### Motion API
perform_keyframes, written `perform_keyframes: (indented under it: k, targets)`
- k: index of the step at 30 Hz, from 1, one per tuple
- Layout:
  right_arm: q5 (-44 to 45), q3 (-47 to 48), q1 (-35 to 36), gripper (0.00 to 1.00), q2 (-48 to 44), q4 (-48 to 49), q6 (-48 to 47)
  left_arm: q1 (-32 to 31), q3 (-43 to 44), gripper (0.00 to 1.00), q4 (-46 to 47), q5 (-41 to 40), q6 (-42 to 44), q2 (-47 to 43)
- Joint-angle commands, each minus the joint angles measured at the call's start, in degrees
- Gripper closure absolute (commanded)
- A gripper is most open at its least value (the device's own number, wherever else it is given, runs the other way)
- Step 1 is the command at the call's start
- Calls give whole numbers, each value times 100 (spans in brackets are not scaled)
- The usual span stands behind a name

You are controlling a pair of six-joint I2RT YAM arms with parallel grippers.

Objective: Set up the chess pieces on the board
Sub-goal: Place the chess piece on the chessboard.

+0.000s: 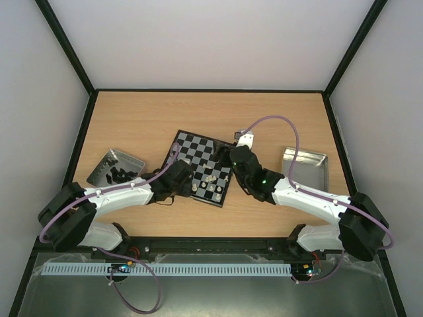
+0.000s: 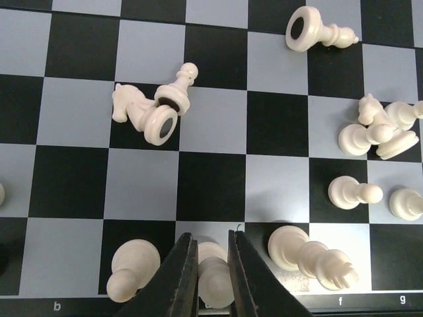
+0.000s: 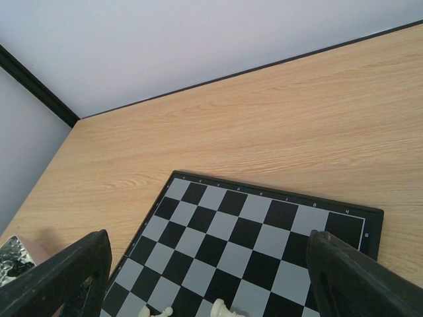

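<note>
The board [image 1: 195, 155] lies askew mid-table with several cream-white pieces on its near half. In the left wrist view my left gripper [image 2: 211, 239] is shut on an upright white piece [image 2: 215, 274] at the board's near edge row. Beside it stand a white pawn [image 2: 132, 267] and a tall piece [image 2: 310, 256]. A knight and pawn [image 2: 149, 109] lie toppled farther in, and a cluster [image 2: 380, 129] lies at the right. My right gripper [image 3: 208, 284] is open and empty above the board [image 3: 264, 238], its fingers [image 3: 357, 277] wide apart.
A silver tray [image 1: 106, 164] at the left holds several black pieces. Another silver tray [image 1: 305, 166] sits at the right with nothing showing in it. The left tray's corner shows in the right wrist view [image 3: 10, 261]. Both arms meet over the board.
</note>
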Motion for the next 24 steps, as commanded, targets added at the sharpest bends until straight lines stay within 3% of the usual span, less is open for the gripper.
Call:
perform_keyframes:
  k: [1,8,18,24]
  targets:
    - [101,-14,10,20,79,96,100,-41,-32,87,-3,-152,-55,61]
    - [78,-5,10,20,79,91,87,-42,8,75,-95,-72,-29,-26]
    - [114,-5,6,20,-43,47,123,-35,510,64,-462,-109,-48,-515]
    - [118,258,-41,24,-26,-497,-5,99,994,59,-832,-196,-66,-1022]
